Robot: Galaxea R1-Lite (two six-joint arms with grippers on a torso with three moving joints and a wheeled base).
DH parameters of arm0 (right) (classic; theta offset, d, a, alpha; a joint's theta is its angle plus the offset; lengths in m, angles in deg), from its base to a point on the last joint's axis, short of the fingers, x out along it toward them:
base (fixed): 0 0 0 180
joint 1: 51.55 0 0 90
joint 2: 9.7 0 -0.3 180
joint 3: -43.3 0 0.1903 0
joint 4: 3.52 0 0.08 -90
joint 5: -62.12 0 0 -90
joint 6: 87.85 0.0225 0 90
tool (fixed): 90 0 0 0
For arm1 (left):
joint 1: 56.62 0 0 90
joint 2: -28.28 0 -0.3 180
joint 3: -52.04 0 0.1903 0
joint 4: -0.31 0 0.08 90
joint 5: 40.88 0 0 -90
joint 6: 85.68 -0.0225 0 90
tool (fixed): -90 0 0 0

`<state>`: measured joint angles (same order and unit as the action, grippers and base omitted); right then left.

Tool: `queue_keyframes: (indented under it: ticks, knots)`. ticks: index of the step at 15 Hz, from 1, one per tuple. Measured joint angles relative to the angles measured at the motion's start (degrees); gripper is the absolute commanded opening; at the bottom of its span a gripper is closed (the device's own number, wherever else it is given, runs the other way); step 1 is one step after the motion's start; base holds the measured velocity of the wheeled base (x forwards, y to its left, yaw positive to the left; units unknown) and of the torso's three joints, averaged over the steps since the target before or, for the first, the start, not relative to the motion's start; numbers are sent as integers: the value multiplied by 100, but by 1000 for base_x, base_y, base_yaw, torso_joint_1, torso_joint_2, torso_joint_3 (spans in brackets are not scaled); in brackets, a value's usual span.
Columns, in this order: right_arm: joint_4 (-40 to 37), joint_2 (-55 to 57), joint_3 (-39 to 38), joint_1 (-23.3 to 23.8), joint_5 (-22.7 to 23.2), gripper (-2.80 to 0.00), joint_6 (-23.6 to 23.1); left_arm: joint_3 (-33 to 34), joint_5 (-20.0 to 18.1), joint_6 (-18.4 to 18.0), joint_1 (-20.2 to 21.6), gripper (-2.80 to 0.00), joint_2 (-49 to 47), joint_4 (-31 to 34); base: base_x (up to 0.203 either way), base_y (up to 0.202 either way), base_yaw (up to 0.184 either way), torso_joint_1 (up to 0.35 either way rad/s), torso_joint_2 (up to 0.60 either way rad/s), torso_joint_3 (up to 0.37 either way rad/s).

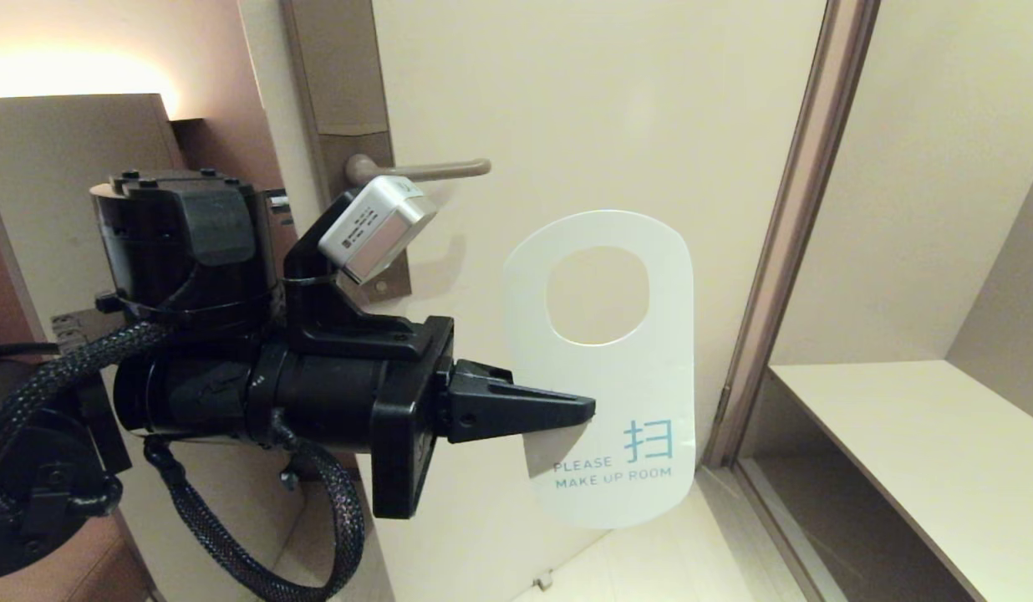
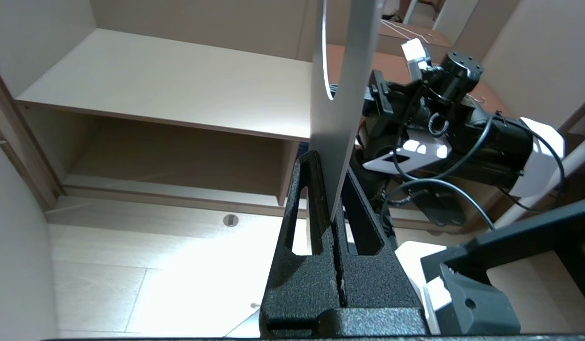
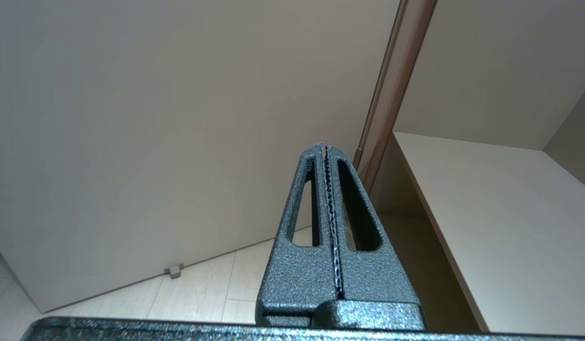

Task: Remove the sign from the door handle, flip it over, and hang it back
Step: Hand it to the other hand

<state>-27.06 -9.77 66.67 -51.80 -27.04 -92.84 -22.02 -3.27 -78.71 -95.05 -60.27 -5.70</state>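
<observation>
One sign hangs in the air in the head view, its white face with blue MAKE UP ROOM toward the camera, well clear of the door handle, which sits at about ten o'clock from it. The left gripper reaches in from nine o'clock, jaws clamped on the card's lower left edge. Bare door lies above the card; the door frame stands near its three o'clock edge, with a shelf beyond.

From the left wrist view, the card shows edge-on (a thin pale strip) pinched between the closed jaws, the right arm beyond it.

From the right wrist view, the right gripper has its jaws pressed together on nothing, pointing at the door's edge.
</observation>
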Motion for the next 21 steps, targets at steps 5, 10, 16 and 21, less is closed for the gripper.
queue_keyframes:
  ticks: [5,10,16,21]
  knots:
    - [-624,93,529,0,159,-280,45,6,-41,0,132,-280,-103,-73,0,0,0,0,0,0]
    - [-644,1161,1330,-33,230,-280,124,-81,-55,7,151,-280,-317,-361,0,0,0,0,0,0]
    - [-100,3447,2630,-77,1429,-280,30,-547,-729,10,199,-280,-872,-453,0,0,0,0,0,0]
    - [-79,4793,3232,-177,3415,-280,-325,-711,-1258,19,199,-280,-1351,-753,0,0,0,0,0,0]
